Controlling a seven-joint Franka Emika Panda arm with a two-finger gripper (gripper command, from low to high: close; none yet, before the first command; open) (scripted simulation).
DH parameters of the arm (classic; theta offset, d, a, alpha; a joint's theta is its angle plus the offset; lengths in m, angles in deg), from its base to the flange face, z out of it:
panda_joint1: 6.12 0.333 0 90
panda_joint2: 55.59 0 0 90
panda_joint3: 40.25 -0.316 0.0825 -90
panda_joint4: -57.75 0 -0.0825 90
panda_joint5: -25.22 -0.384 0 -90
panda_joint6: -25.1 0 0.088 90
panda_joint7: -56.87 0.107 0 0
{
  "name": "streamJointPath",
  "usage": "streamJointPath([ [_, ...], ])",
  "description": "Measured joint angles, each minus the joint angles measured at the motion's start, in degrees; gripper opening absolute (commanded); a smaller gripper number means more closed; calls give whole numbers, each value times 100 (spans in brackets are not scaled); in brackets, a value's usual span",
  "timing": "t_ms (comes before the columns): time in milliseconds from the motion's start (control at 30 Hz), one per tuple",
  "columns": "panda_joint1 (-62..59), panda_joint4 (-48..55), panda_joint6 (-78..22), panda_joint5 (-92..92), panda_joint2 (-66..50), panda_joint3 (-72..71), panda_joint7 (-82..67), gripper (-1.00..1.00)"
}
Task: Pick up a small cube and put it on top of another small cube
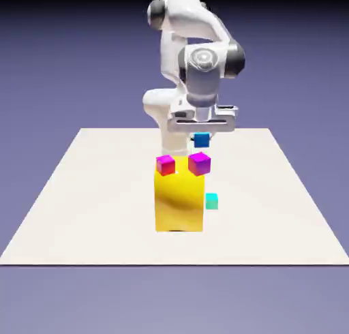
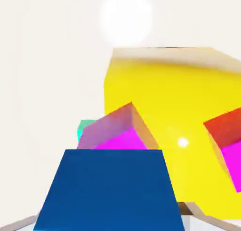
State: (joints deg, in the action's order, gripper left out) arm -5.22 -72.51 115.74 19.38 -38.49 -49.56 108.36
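Claw [image 1: 201, 140] clamped on small cube [image 1: 201, 140], held above purple cube [image 1: 199, 163] atop yellow block [image 1: 179, 203]; teal cube [image 1: 212, 202] on counter [image 1: 82, 203].

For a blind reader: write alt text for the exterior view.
A white robot arm's gripper holds a small blue cube in the air above a tall yellow block carrying two magenta cubes on a white table. A teal cube sits beside the block.

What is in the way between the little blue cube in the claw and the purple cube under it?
Nothing visible. The claw holds the blue cube in the air, just above the purple cube, which sits on top of the yellow block. Only open air shows between them. The pink cube sits off to the side.
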Motion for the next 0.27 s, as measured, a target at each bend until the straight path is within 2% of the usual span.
streamJointPath([
  [133, 33, -830, 832, -54, -2, -48, -27, -100],
  [167, 40, -1000, 1003, -65, -2, -58, -32, 100],
  [267, 32, -794, 795, -37, -2, -46, -23, 100],
])
